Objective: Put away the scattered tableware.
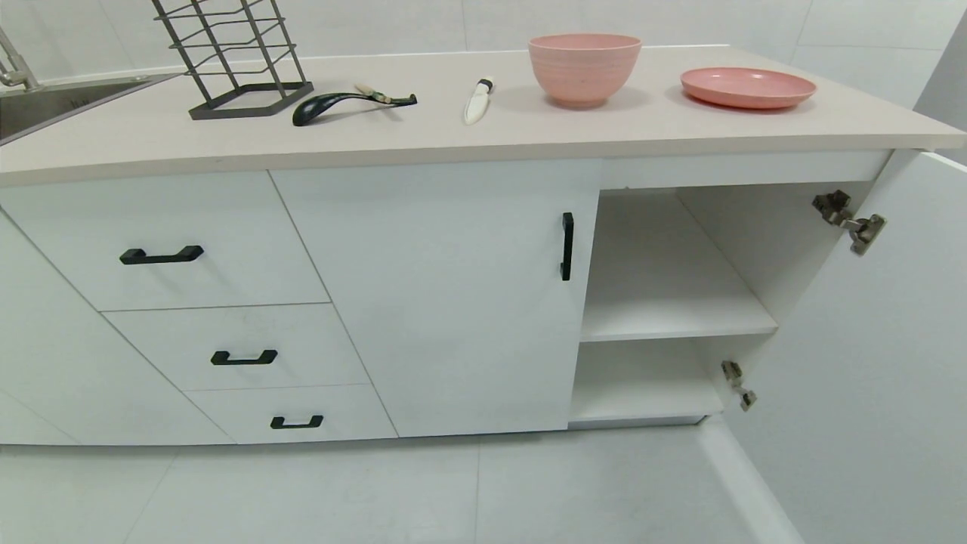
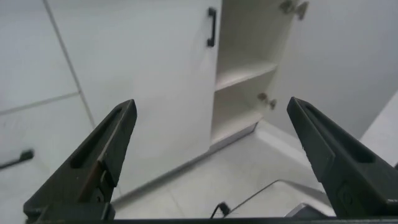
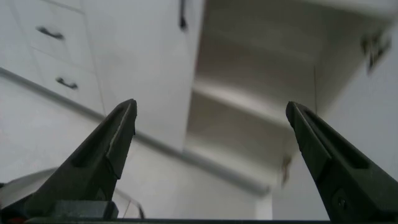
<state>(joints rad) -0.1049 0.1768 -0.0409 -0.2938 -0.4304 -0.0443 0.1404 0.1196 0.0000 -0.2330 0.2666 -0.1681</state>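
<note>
On the counter (image 1: 453, 140) sit bowl (image 1: 584, 66), plate (image 1: 748, 86), spoon (image 1: 332, 104) (cabinet door (image 1: 854, 363) open).

White cabinet (image 1: 438, 302) stands on pale tiled floor (image 1: 340, 491); tiled wall (image 1: 393, 23) rises behind beige countertop (image 1: 453, 140). Open compartment (image 2: 249, 56) with one shelf (image 2: 245, 71) lies beyond and between the jaws of the left gripper (image 2: 210, 102), likewise of the right gripper (image 3: 209, 102).

On countertop (image 1: 453, 140): 1 pink bowl (image 1: 584, 68), 1 pink plate (image 1: 748, 87), 1 black spoon (image 1: 332, 104), 1 white knife (image 1: 477, 102), 1 wire rack (image 1: 234, 112). Below countertop: 3 drawers (image 1: 162, 227), 2 cabinet doors (image 1: 453, 302).
</note>
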